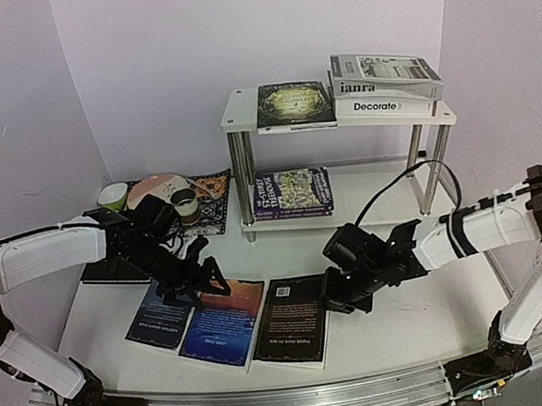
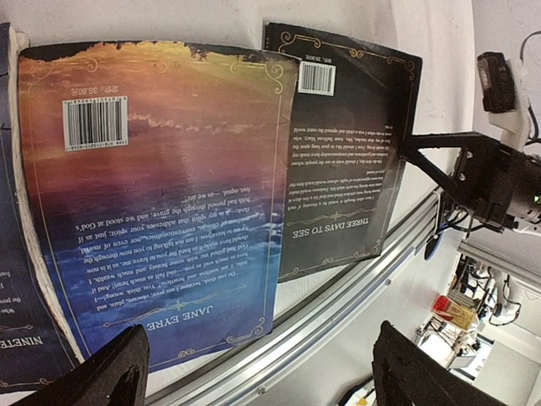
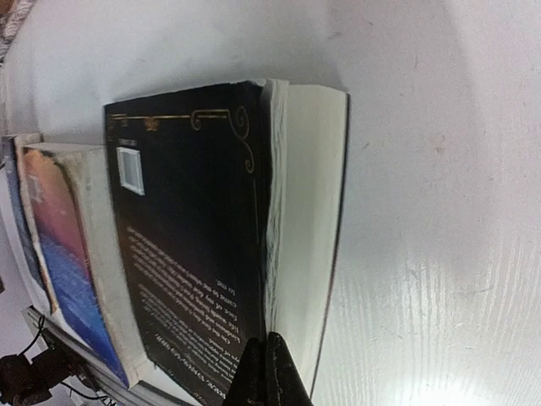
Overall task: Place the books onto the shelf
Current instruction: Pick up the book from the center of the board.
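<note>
Three books lie side by side near the table's front edge: a dark blue one (image 1: 159,315), the blue-and-orange "Jane Eyre" (image 1: 223,324) (image 2: 161,194) and the black "Three Days to See" (image 1: 291,333) (image 2: 347,161) (image 3: 194,254). My right gripper (image 1: 340,294) (image 3: 270,340) is shut on the black book's right edge, where the cover meets the pages. Hovering above the blue books, my left gripper (image 1: 196,279) (image 2: 260,338) is open and holds nothing. The shelf (image 1: 441,116) carries a dark green book (image 1: 293,104), "janra" (image 1: 384,74) on "Decorate" (image 1: 378,105), and a purple paperback (image 1: 293,193) on its lower board.
A patterned placemat (image 1: 211,193) at the back left holds a plate (image 1: 156,189) and a cup (image 1: 186,207), with a green bowl (image 1: 114,196) beside it. Another dark book (image 1: 109,271) lies under the left arm. An aluminium rail (image 1: 279,404) runs along the front edge.
</note>
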`<act>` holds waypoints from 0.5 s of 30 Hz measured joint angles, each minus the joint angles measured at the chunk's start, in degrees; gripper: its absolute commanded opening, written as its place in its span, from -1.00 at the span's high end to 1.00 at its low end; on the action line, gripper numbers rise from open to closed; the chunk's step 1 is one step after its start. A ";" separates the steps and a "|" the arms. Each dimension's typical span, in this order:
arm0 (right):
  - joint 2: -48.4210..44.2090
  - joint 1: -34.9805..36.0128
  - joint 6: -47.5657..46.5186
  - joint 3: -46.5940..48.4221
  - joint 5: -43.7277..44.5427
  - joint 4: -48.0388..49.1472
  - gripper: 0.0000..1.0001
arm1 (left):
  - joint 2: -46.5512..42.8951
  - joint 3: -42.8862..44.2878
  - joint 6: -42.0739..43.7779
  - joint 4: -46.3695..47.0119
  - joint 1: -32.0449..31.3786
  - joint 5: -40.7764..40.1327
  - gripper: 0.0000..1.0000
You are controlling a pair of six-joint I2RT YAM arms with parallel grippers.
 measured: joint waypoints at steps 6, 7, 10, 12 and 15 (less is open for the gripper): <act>-7.02 0.00 -1.88 0.02 0.24 -1.16 1.00 | 0.00 0.07 0.37 0.68 0.00 2.43 -0.87; -7.76 0.00 -2.05 0.04 0.26 -1.62 1.00 | 0.00 0.09 0.33 1.07 0.00 2.93 -0.87; -9.11 0.04 -2.51 0.48 0.33 -3.91 1.00 | 0.50 0.70 -0.09 2.01 0.00 4.61 -0.88; -9.42 0.04 -2.86 0.87 0.42 -5.49 0.97 | 1.33 1.42 -0.81 2.93 0.00 5.62 -0.88; -9.44 0.04 -3.37 0.92 0.39 -6.69 0.96 | 2.58 1.97 -1.11 4.50 0.00 6.69 -0.88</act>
